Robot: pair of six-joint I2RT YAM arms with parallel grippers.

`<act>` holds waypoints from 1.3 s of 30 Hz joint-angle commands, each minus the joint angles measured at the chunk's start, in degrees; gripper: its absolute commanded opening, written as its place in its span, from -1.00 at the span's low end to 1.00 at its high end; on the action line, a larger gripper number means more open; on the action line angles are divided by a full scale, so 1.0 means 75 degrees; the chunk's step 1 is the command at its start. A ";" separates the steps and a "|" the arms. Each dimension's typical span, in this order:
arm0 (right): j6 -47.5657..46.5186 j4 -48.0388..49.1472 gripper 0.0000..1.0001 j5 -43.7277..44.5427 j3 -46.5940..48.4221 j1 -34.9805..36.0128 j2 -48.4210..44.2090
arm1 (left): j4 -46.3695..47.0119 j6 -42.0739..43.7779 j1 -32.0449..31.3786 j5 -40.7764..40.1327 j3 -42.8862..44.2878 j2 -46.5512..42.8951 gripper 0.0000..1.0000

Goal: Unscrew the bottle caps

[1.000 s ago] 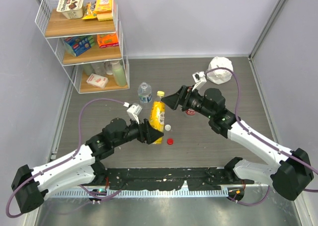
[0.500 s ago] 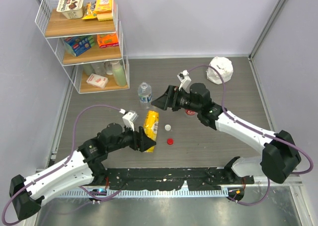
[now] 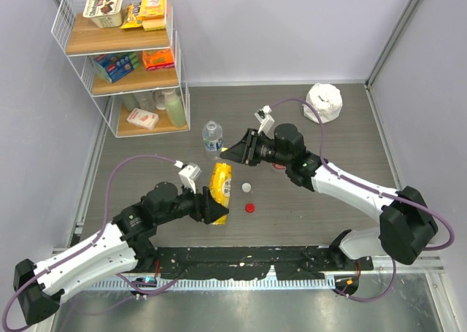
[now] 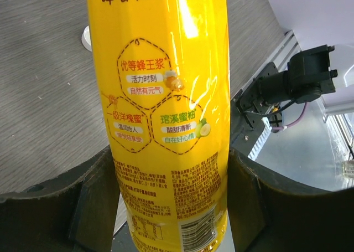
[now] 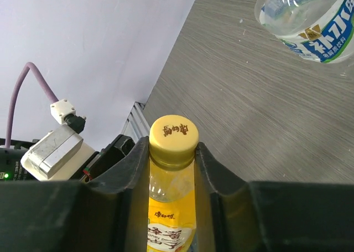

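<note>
R claw [image 5: 172, 152] clenched on the yellow cap [image 5: 173, 134], a finger each side of cap & neck. R arm stretches low & leftward over the tabletop [image 3: 328, 128]. L claw [image 3: 211, 205] grasps the yellow-orange bottle [image 4: 166, 113] round its lower body; L forearm angles up-right. Vs 1 s ago: R claw was spread & off the bottle, and the bottle now sits nearer the bases. White cap [image 3: 246, 187] & red cap [image 3: 250, 207] lie loose just right of it.
</note>
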 commanded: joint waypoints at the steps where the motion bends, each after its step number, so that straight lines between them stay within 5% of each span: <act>1: 0.0146 0.1033 -0.97 0.0060 -0.0321 0.0030 -0.0534 | 0.0438 -0.0014 -0.0035 0.0256 -0.0022 -0.0006 -0.72; 8: -0.0030 0.1257 -0.97 0.0471 -0.1002 0.0030 -0.1367 | 0.1445 -0.0261 -0.0035 0.0104 -0.0174 -0.0135 0.38; 12: -0.0042 0.1432 -0.97 0.0214 -0.1096 0.0042 -0.1438 | 0.1973 -0.0273 -0.0035 0.0197 -0.0081 0.0133 0.65; 17: -0.0089 0.1398 -0.97 0.0178 -0.1038 0.0042 -0.1414 | 0.1693 -0.0015 -0.0035 0.0373 0.0493 0.0848 0.61; 22: -0.0136 0.1350 -0.97 0.0307 -0.1073 0.0042 -0.1520 | 0.1599 0.0079 -0.0035 0.0397 0.0576 0.1049 0.22; 25: -0.0171 0.1292 -0.97 0.0436 -0.1096 0.0042 -0.1579 | 0.1587 0.0044 -0.0035 0.0315 0.0447 0.0967 -0.24; 29: -0.0253 0.1175 -0.78 0.0320 -0.0886 0.0042 -0.1439 | 0.1529 0.0032 -0.0035 0.0151 0.0283 0.0686 -0.56; 35: -0.0323 0.0952 0.29 0.0178 -0.0488 0.0042 -0.1180 | 0.1107 0.0055 -0.0047 0.0033 0.0154 0.0428 -0.51; 39: -0.0393 0.0812 0.53 0.0447 -0.0429 0.0042 -0.1274 | 0.0967 0.0009 -0.0035 -0.0013 0.0072 0.0369 -0.49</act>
